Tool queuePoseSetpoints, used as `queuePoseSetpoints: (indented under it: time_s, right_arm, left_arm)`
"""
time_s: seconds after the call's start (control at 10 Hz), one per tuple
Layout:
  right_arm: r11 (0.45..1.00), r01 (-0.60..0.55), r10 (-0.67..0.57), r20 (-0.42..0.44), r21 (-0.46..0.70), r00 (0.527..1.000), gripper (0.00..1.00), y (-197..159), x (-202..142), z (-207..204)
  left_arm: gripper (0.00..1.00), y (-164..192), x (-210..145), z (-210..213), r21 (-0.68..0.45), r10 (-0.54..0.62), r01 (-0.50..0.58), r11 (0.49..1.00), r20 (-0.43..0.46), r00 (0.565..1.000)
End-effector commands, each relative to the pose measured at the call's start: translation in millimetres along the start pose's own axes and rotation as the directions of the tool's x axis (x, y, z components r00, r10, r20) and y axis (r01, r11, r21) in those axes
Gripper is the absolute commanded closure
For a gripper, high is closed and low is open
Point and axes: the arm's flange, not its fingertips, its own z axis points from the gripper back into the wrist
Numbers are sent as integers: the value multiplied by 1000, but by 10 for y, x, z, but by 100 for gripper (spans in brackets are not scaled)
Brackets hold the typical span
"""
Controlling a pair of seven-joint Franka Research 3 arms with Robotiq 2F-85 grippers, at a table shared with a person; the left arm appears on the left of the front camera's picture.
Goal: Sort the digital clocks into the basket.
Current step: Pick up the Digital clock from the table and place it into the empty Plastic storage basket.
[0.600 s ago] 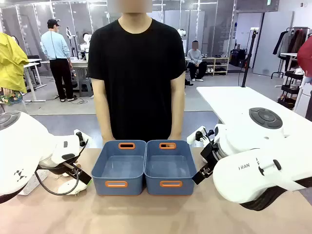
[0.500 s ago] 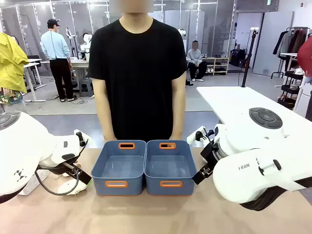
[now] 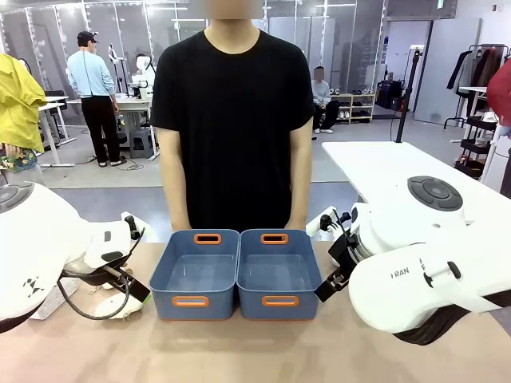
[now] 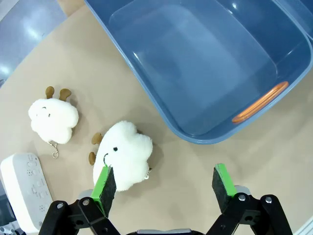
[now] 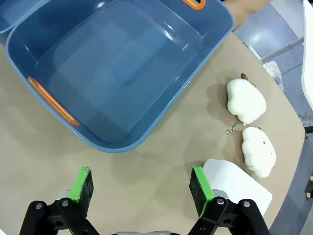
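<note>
Two blue baskets stand side by side mid-table, the left one [image 3: 194,302] and the right one [image 3: 279,302], both empty. In the left wrist view a white digital clock [image 4: 22,188] with small buttons lies at the lower left, beyond my open left gripper [image 4: 163,182], which hovers over bare table next to a basket [image 4: 161,110]. In the right wrist view another white clock [image 5: 239,188] lies by the right fingertip of my open right gripper [image 5: 142,185], with a basket [image 5: 146,134] just ahead. Nothing is held between either pair of fingers.
Two cream plush toys [image 4: 124,154] [image 4: 53,116] lie near the left clock, one partly hidden by my left finger. Two more plush toys [image 5: 246,100] [image 5: 259,149] lie beyond the right clock. A person [image 3: 231,120] stands at the far edge, hands down behind the baskets.
The person has shifted slightly to the right. Both arms and the baskets are unmoved.
</note>
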Motion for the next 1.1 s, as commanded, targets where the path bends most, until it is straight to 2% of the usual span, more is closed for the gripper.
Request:
queuePoseSetpoints:
  time_s: [0.0,0.2,0.3,0.4,0.5,0.6,0.7,0.8,0.9,1.0]
  right_arm:
    - [1000,2,-2,0,0,1000,0,-1,0,0]
    - [1000,0,0,0,0,1000,0,0,0,0]
    - [996,-87,87,-60,-9,994,0,-183,107,259]
    - [988,-53,57,-25,148,998,0,-368,175,463]
    - [969,14,-10,-19,245,1000,0,-652,165,590]
    - [944,98,-97,-19,315,995,0,-917,74,564]
    - [895,152,-162,-13,419,987,0,-1080,-12,559]
    - [755,215,-282,11,619,959,0,-1299,-210,594]
    - [590,225,-404,43,776,914,0,-1504,-426,626]
    - [469,240,-493,26,850,869,0,-1665,-766,678]
  left_arm:
    - [0,2,0,0,0,1,-1,1000,0,1000]
    - [0,0,0,0,0,0,0,1000,0,1000]
    - [0,59,139,210,-76,-51,51,996,9,999]
    - [0,174,231,405,-163,-46,42,986,-20,999]
    - [0,390,319,541,-288,4,-14,958,-36,999]
    - [0,732,282,598,-431,142,-169,887,-95,985]
    - [0,914,243,623,-494,184,-220,841,-121,975]
    - [0,1173,139,724,-638,261,-294,711,-149,954]
    - [0,1494,33,807,-728,311,-335,598,-174,934]
    - [0,1799,-199,893,-801,366,-364,476,-195,910]
